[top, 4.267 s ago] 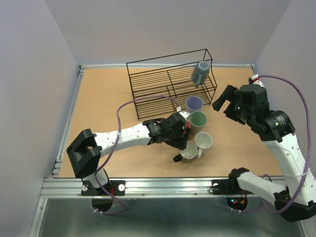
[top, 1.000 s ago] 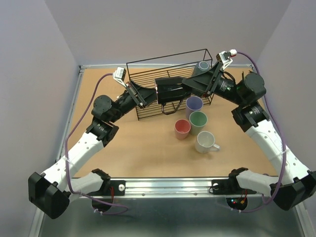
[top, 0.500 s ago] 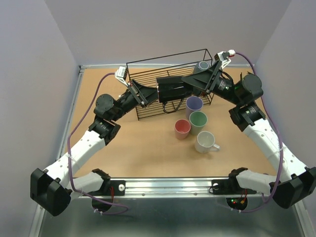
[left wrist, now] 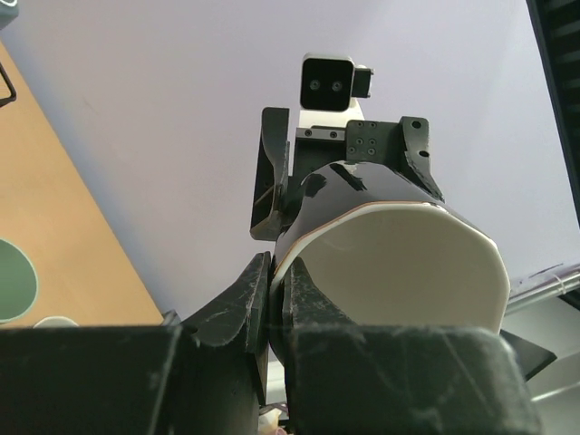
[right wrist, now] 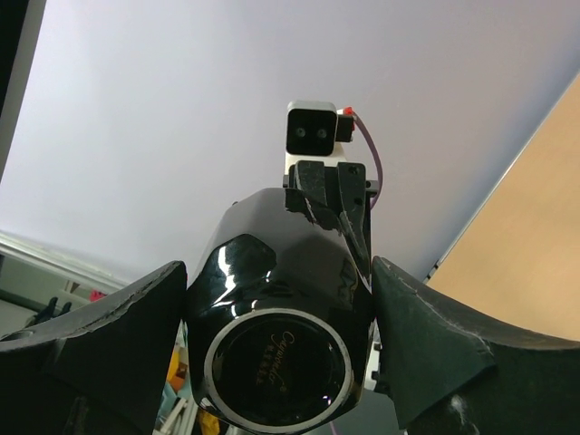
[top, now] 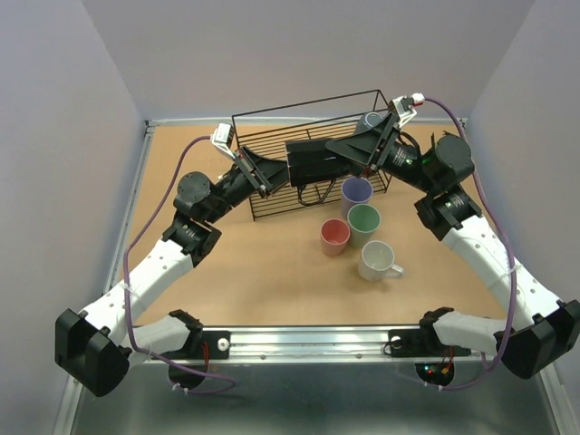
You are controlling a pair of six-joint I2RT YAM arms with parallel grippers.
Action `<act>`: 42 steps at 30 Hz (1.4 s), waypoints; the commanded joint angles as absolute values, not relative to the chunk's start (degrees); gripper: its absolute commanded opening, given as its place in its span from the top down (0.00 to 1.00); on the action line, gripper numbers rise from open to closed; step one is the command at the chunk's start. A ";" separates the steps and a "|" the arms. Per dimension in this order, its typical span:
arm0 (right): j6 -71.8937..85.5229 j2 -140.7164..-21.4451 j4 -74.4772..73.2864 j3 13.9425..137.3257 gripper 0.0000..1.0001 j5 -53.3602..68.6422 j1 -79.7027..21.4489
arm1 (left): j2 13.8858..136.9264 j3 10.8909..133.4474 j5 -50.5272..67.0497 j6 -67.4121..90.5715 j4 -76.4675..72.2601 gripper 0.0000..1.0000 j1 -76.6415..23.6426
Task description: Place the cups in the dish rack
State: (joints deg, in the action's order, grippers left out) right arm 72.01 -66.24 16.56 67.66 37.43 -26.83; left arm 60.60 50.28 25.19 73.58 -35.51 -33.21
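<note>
A: Surroundings, quick?

B: Four cups stand on the table [top: 227,272] just in front of the dish rack's [top: 276,136] right half: lavender tumbler [top: 356,191], green tumbler [top: 363,220], pink-red tumbler [top: 334,236], white mug [top: 375,260]. All are upright and bunched close. The grey-blue mug [top: 370,120] is in the rack's right end, partly hidden by the right arm.

A: And the black mug [top: 313,161]?

B: It is in the air between both arms, over the rack's front middle. The lavender tumbler sits just below and to its right.

A: Axis?

B: Lying sideways, long axis left-right. Mouth faces the left gripper [top: 281,168], base faces the right gripper [top: 340,154], handle on the near side.

A: Grips?

B: Left fingers are pinched together on the rim wall, one inside and one outside. The right fingers [right wrist: 145,308] flank the base closely, set wide. Whether they touch it, I cannot tell.
</note>
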 commanded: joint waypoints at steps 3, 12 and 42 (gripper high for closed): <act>69.96 -65.92 17.32 69.61 0.55 39.38 -30.59 | 59.59 53.61 22.06 72.60 -35.86 1.00 -33.57; 66.98 -64.86 12.58 68.82 0.99 36.04 -30.76 | 60.03 53.88 22.85 70.84 -30.16 0.87 -33.66; 60.74 -69.61 5.03 75.49 1.00 29.10 -30.59 | 50.28 51.94 15.22 58.80 -5.11 0.31 -30.06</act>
State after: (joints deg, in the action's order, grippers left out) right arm 62.70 -70.02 3.14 68.03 31.42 -30.37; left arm 52.69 51.11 17.45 62.06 -6.74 -30.57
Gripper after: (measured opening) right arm 0.829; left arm 0.691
